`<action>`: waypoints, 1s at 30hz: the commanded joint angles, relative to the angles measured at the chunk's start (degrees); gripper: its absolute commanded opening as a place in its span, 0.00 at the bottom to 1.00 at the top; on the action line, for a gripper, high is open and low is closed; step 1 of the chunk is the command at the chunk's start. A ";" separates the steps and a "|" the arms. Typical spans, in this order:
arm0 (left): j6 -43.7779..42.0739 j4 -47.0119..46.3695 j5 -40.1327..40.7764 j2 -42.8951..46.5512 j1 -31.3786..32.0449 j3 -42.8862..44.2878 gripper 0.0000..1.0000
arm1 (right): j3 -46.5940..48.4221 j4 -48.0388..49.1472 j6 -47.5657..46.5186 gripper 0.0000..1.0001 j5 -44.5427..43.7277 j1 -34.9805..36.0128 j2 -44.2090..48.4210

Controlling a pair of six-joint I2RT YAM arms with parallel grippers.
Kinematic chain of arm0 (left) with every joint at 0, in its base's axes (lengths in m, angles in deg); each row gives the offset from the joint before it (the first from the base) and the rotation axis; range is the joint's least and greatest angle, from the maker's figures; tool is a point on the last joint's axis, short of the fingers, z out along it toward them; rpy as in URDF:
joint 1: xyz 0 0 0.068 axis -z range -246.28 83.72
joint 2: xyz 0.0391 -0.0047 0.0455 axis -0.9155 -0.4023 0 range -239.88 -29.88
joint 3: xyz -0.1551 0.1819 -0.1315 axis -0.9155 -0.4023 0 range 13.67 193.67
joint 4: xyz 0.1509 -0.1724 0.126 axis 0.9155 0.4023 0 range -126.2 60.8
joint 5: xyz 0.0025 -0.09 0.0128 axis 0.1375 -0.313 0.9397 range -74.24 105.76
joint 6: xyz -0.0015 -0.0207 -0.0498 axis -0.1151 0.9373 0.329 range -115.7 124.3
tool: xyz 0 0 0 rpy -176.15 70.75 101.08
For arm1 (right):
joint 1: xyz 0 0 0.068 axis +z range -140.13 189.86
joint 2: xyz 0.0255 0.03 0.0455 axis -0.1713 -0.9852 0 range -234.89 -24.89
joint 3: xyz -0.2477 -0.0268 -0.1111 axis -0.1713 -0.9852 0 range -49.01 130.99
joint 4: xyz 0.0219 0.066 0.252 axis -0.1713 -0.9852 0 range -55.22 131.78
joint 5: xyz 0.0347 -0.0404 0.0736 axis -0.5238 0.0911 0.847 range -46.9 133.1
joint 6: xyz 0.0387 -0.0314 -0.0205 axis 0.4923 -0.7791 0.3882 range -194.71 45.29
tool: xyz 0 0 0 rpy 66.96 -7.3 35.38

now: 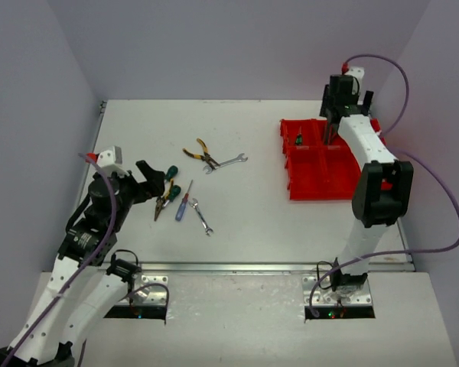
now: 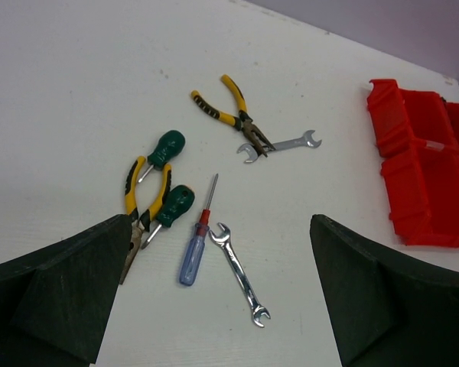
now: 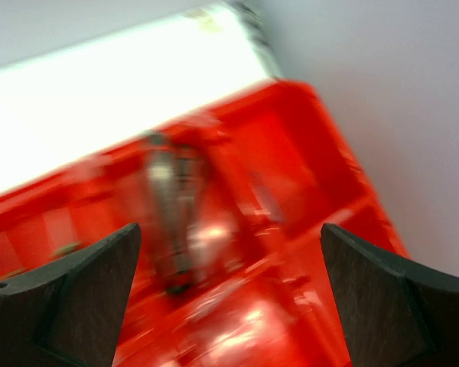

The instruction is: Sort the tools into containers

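1. The right gripper (image 1: 330, 131) hangs over the far row of the red bin (image 1: 312, 183) at the far right of the table. Its fingers stand wide apart with nothing between them.
2. A blurred, silvery tool (image 3: 172, 222) lies in the compartment below. Which tool it is cannot be told.
3. My reading is that the drop here is done, so the right arm can move away. A sideways pull would clear the divider walls.
4. A green-handled screwdriver (image 1: 297, 139) lies in the compartment just to the left, so the sorts should be kept apart.
5. The left gripper (image 1: 151, 177) hovers open and empty at the left of the table, over the loose tools.
6. Nearest it are the yellow pliers (image 2: 138, 214) and two green screwdrivers (image 2: 164, 149) (image 2: 174, 205). These three touch or overlap.
7. The blue screwdriver (image 2: 191, 260) and the near wrench (image 2: 241, 275) lie apart enough to be safer first picks.
8. Farther off, a second pair of pliers (image 2: 233, 115) rests on the far wrench (image 2: 279, 145). The pliers should be lifted first.
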 commanded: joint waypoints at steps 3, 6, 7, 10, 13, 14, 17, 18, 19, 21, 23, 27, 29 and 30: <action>-1.02 0.45 -3.35 -17.01 0.48 4.01 1.00 | -1.39 -11.82 10.65 0.99 17.96 15.45 15.40; -1.72 1.30 -8.74 -27.67 0.48 6.75 1.00 | -15.60 -9.68 11.37 0.99 27.24 19.24 24.09; -2.01 1.54 -10.18 -30.62 0.48 7.42 1.00 | -19.58 -8.79 11.15 0.99 29.60 20.62 26.57; -3.07 3.16 -10.42 -40.71 0.57 9.98 0.99 | -28.31 -9.32 11.81 0.99 35.20 22.85 34.06; -4.22 4.93 -10.59 -49.35 0.57 12.81 0.92 | -34.64 -10.13 10.63 0.99 40.22 23.28 41.03; -4.31 5.29 -10.34 -51.37 0.57 13.47 0.87 | -36.65 -10.53 10.08 0.99 41.46 23.30 43.30; -4.43 6.02 -10.19 -55.95 0.57 14.88 0.69 | -40.51 -12.24 8.32 0.99 44.02 23.30 48.97; -4.43 6.11 -10.39 -57.21 0.60 15.07 0.63 | -41.54 -12.73 7.92 0.99 44.56 23.27 50.63; -4.43 6.11 -10.64 -58.43 0.65 15.17 0.59 | -42.57 -13.12 7.62 0.99 45.00 23.22 52.30; -3.84 5.30 -10.73 -60.76 0.69 14.60 0.54 | -44.80 -12.76 7.17 0.99 46.77 23.30 55.98; -2.90 3.84 -10.43 -62.81 0.75 13.61 0.51 | -47.01 -12.24 6.59 0.99 48.78 23.25 59.50; -0.68 1.43 -10.45 -65.52 2.03 11.96 0.43 | -48.43 -10.98 6.96 0.99 51.09 23.30 62.08; 0.27 1.11 -9.35 -66.38 3.60 12.01 0.40 | -48.56 -10.79 7.15 0.99 51.99 23.30 62.10; 0.55 1.14 -9.12 -67.08 4.01 12.05 0.37 | -48.53 -10.98 7.15 0.99 52.33 23.30 61.98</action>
